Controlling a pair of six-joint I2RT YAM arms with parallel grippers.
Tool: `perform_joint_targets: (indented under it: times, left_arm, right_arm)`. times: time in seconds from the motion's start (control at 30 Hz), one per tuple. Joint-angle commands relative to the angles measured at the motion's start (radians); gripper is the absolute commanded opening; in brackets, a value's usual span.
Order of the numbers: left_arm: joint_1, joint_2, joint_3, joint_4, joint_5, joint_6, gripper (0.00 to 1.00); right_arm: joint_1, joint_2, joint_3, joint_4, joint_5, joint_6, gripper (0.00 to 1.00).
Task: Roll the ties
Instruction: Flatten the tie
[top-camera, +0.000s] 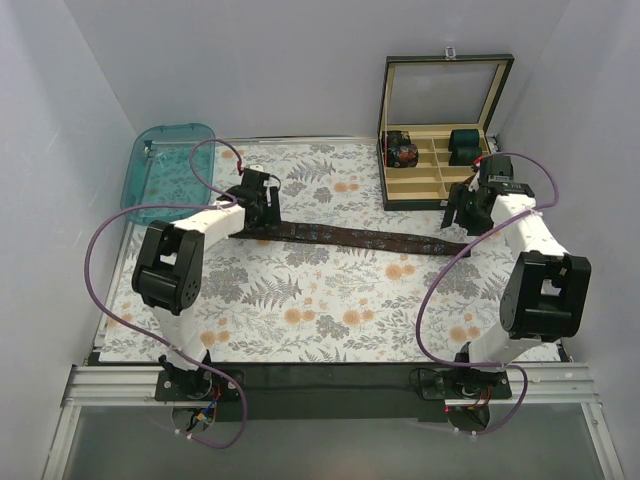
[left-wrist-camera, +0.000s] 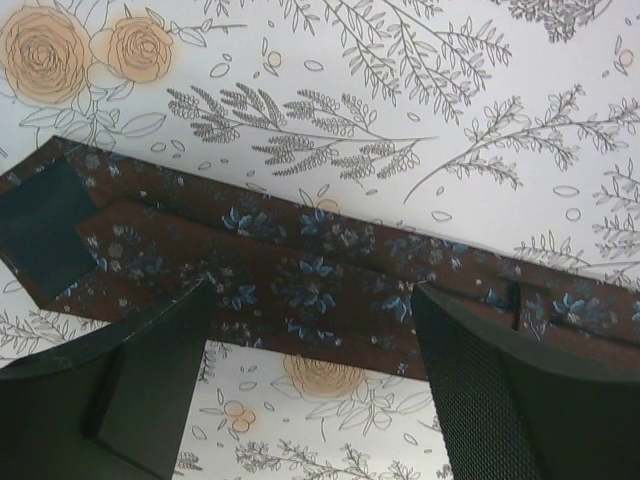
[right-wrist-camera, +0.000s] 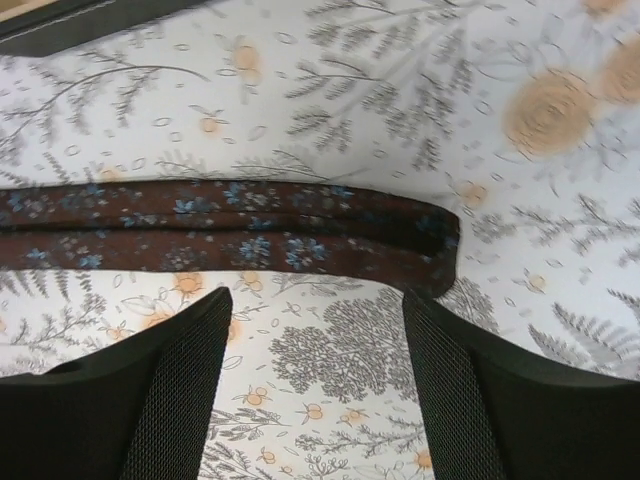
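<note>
Jaws, left: wide apart, clamped on nothing. My left gripper (left-wrist-camera: 312, 292) hangs over the tie (left-wrist-camera: 330, 285), one finger (left-wrist-camera: 150, 390) to each side of a stretch of it. I cannot tell whether the tips touch the fabric.

Jaws, right: likewise apart, nothing between them. My right gripper (right-wrist-camera: 318, 300) hangs just short of the tie's folded middle, both pads over bare cloth (right-wrist-camera: 330, 370).

Tie: one, dark brown with small blue flowers, unrolled, lying flat across the cloth from my left gripper to my right. Under my left wrist the broad end shows its back, with seam folds and a dark lining patch. Under my right wrist the tie's middle looks doubled back in a fold.

Cloth: white, printed with grey ferns and orange roses.

Box (top-camera: 432, 203): dark, lid up, tan compartments, just beyond my right gripper. Four rolled bundles in its back two rows, two dark with red (top-camera: 402, 150), two teal (top-camera: 465, 145).

Tray (top-camera: 165, 170): clear teal, far left corner, beyond my left gripper.
</note>
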Motion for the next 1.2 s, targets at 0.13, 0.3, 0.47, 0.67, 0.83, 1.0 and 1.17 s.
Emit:
perform_joint_targets:
  times: [0.13, 0.3, 0.47, 0.67, 0.83, 1.0, 1.17]
  left_arm:
    - [0.008, 0.076, 0.115, -0.007, 0.012, -0.013, 0.71]
    - [0.008, 0.102, 0.109, -0.022, -0.016, -0.008, 0.68]
    - [0.007, 0.058, 0.011, -0.039, -0.045, -0.024, 0.68]
    - [0.01, -0.036, -0.106, -0.048, -0.068, -0.03, 0.68]
    - [0.01, -0.117, -0.187, -0.062, -0.086, -0.022, 0.67]
    - [0.025, -0.174, -0.239, -0.096, -0.109, -0.021, 0.67]
    - [0.092, -0.202, -0.264, -0.14, -0.145, -0.038, 0.68]
  right_arm:
    - [0.093, 0.025, -0.046, 0.17, -0.35, -0.085, 0.56]
    - [0.208, 0.124, 0.016, 0.203, -0.374, -0.131, 0.55]
    - [0.292, 0.211, 0.058, 0.242, -0.339, -0.128, 0.53]
    - [0.36, 0.285, 0.11, 0.269, -0.287, -0.142, 0.52]
    - [0.4, 0.343, 0.147, 0.279, -0.261, -0.159, 0.52]
    - [0.421, 0.389, 0.143, 0.266, -0.265, -0.148, 0.51]
    - [0.482, 0.328, 0.049, 0.252, -0.261, -0.131, 0.5]
